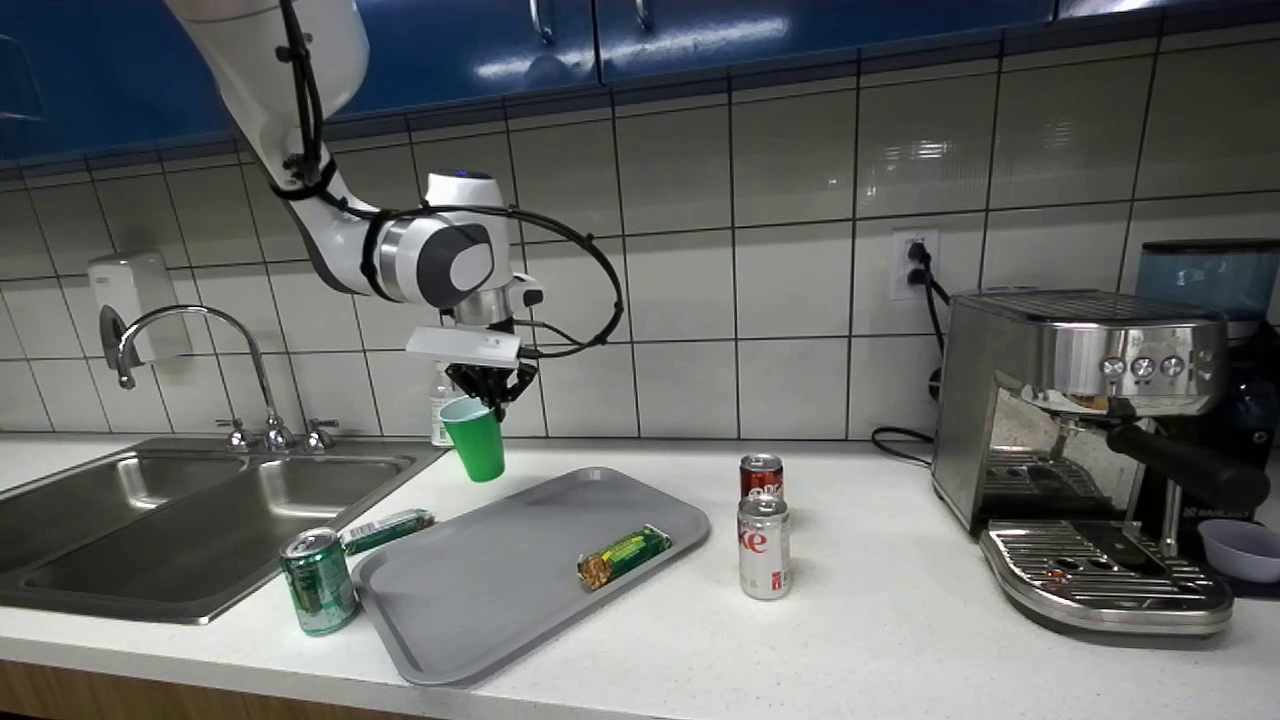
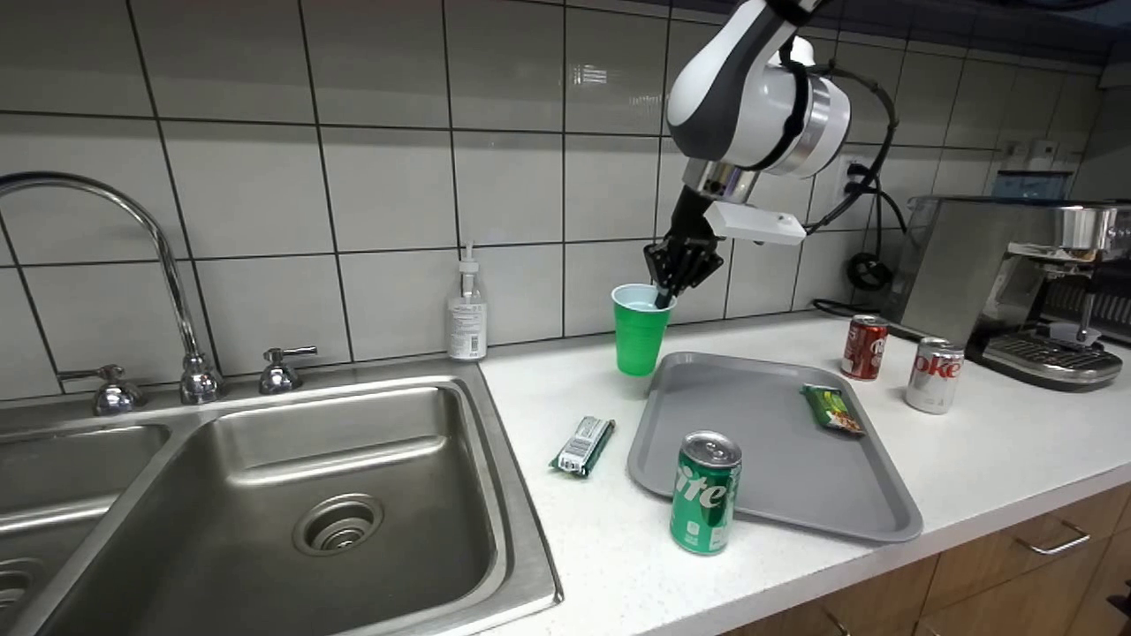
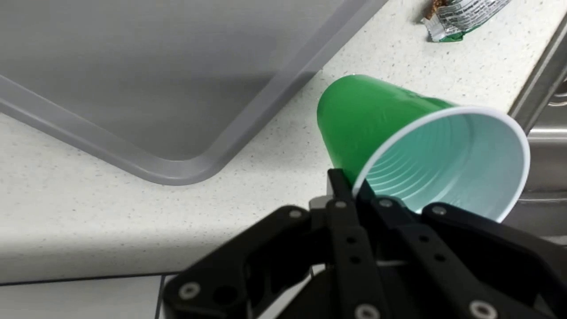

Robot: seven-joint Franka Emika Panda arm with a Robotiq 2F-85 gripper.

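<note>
We're seeing the gripper [image 3: 353,186] pinching the green cup [image 3: 385,119] by its rim, one jaw pressing outside the wall, the other inside. In the wrist view the cup is sitting right of centre, long axis running diagonally: base pointing upper left, mouth facing lower right. In an exterior view we're finding the green cup [image 1: 478,445] left of centre and tilting, mouth going up and slightly left, base down and right. In an exterior view the green cup [image 2: 638,340] is showing just right of centre, axis running near vertical, mouth up. We're seeing its base hanging clear of the counter [image 2: 601,539]. The tray [image 1: 500,560] is lying near it.

Blind spots: jaws are covering part of the rim; we're having trouble making out the cup's floor. In an exterior view cup and gripper are partly covering a soap bottle [image 1: 438,400], and a silver can [image 1: 765,555] is overlapping a red can [image 1: 761,472]. The arm [image 2: 751,97] is running out the top edge in both exterior views. In the wrist view the frame is cutting off the tray top and left, a wrapper [image 3: 469,17] upper right and the sink [image 3: 549,166] far right.
</note>
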